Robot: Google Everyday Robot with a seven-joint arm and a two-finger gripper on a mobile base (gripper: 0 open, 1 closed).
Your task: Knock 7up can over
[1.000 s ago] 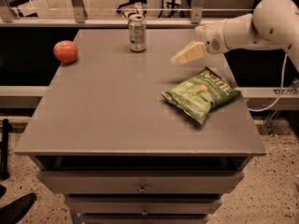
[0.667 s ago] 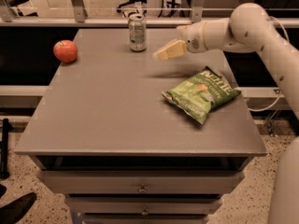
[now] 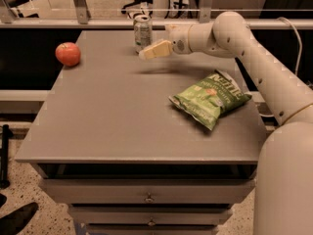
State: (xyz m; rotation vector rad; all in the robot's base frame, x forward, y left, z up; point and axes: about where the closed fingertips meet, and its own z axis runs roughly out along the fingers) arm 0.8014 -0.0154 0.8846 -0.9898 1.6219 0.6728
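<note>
While the silvery cylindrical 7up can (image 3: 143,32) stands upright on the grey table (image 3: 122,111), the cream gripper (image 3: 146,53) hovers just beside it. Claw apart or together: cannot tell.

I count one table (image 3: 117,131), one 7up can (image 3: 142,30), one apple (image 3: 68,54), one chip bag (image 3: 210,98), and one gripper (image 3: 146,53) just beside the can.
</note>
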